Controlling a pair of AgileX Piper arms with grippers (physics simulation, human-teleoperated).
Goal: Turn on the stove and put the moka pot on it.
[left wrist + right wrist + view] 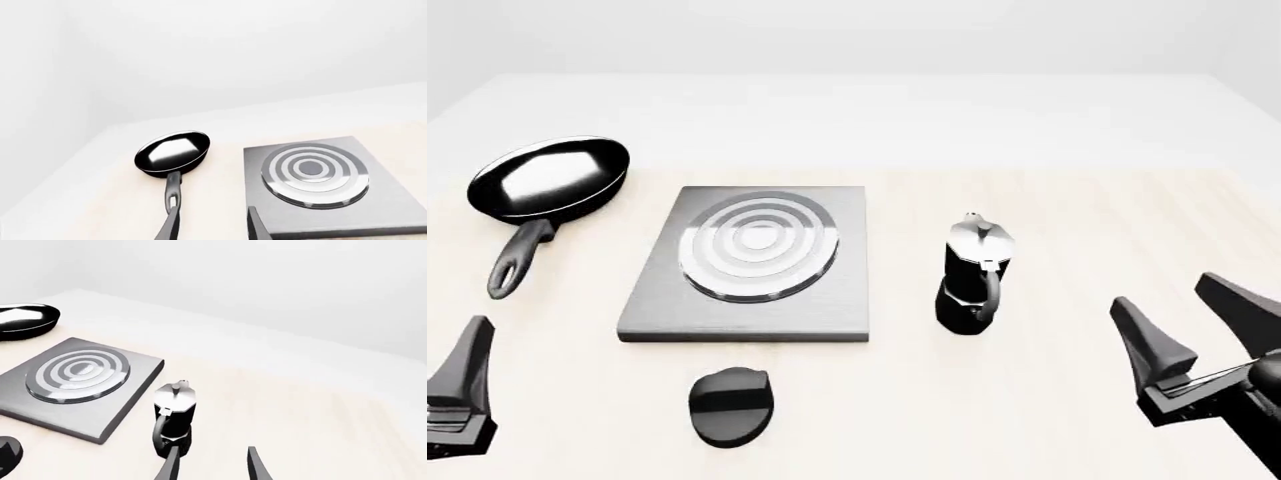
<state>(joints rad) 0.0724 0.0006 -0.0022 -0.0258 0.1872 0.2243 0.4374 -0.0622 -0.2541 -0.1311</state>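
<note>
The right gripper (1198, 325) hangs low at the near right, fingers spread and empty, tilted toward the pot (974, 273). The left gripper (461, 385) sits at the near left corner, mostly cut off; its fingers are parted, holding nothing. The pot stands upright on the bench (1068, 200), just right of the stove (751, 262). The knob (733, 404) lies near of the stove. A pan (545, 188) lies far left.

My table (1068, 120) is pale, with a faint wood grain, running toward twelve o'clock to a white edge. Beyond it I see plain white walls (233, 45), evenly and softly lit.
</note>
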